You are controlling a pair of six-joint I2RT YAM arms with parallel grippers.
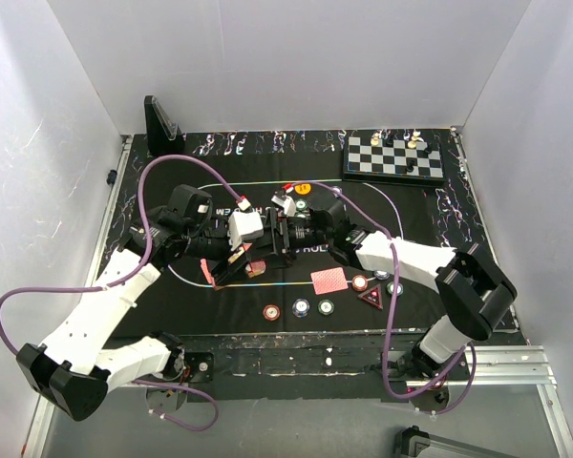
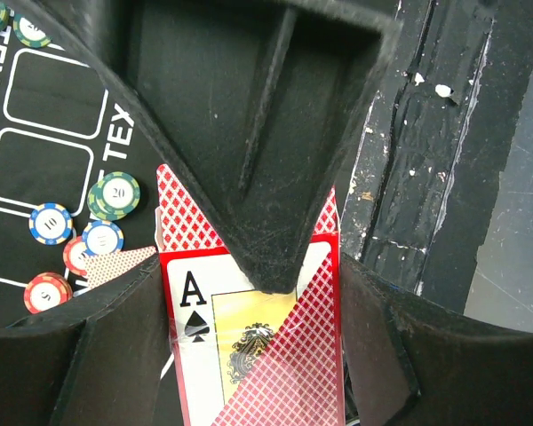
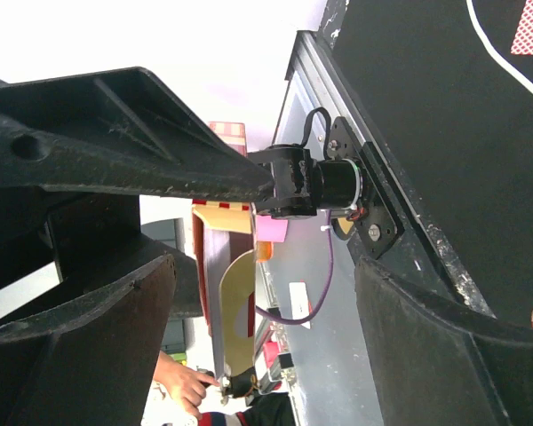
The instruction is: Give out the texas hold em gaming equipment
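My left gripper (image 1: pixel 227 267) (image 2: pixel 253 373) is shut on a red-backed pack of playing cards (image 2: pixel 191 302). The ace of spades faces the left wrist camera, and a black wedge-shaped part covers the pack's top edge. My right gripper (image 1: pixel 279 237) (image 3: pixel 258 355) stands open just right of it above the mat, its fingers empty. In the right wrist view the pack (image 3: pixel 215 284) shows edge-on beyond those fingers, flap open. On the mat lie a red-backed card (image 1: pixel 328 280), poker chips (image 1: pixel 301 307) (image 2: pixel 115 193), a red triangular marker (image 1: pixel 371 297) and a yellow button (image 1: pixel 302 188).
A black mat (image 1: pixel 420 219) covers the table. A chessboard with pieces (image 1: pixel 393 157) sits at the back right corner and a black stand (image 1: pixel 160 124) at the back left. White walls close three sides. A person's hand (image 3: pixel 182 386) shows beyond the table.
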